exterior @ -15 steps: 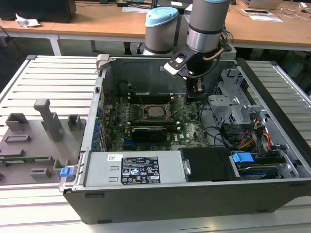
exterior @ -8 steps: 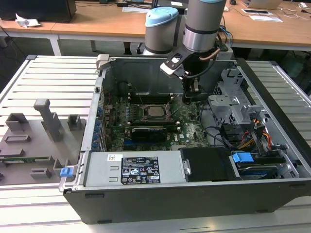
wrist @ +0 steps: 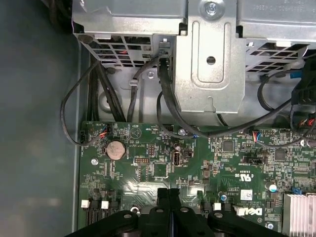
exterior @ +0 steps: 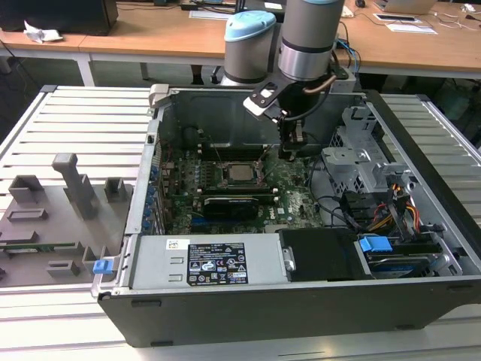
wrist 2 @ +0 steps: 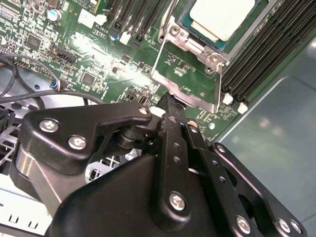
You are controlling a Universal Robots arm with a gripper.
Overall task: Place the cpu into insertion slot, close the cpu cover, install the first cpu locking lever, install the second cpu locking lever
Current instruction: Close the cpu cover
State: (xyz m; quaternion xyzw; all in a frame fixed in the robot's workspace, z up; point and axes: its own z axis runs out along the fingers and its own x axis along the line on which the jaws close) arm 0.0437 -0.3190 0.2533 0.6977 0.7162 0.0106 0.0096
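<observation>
The cpu (exterior: 240,173) lies in the motherboard's socket, its silvery top (wrist 2: 222,17) facing up. The cpu cover (wrist 2: 200,98), a thin metal frame, stands tilted up off the socket on the side toward my gripper, and green board shows through its window. A thin wire lever (wrist 2: 159,52) runs along one side of the frame. My gripper (exterior: 294,154) hangs just beside the socket on the exterior view's right. It is shut and holds nothing. Its tip (wrist 2: 169,98) sits right at the raised cover's outer edge; contact cannot be told. The shut fingertips (wrist: 163,193) hover low over the board.
A long black card (exterior: 233,203) lies in front of the socket. The power supply (exterior: 203,263) fills the case's front. A metal drive cage (exterior: 353,150) with cables (wrist: 163,98) stands at the exterior view's right. Memory slots (wrist 2: 261,54) flank the socket. A grey fixture tray (exterior: 52,210) lies outside.
</observation>
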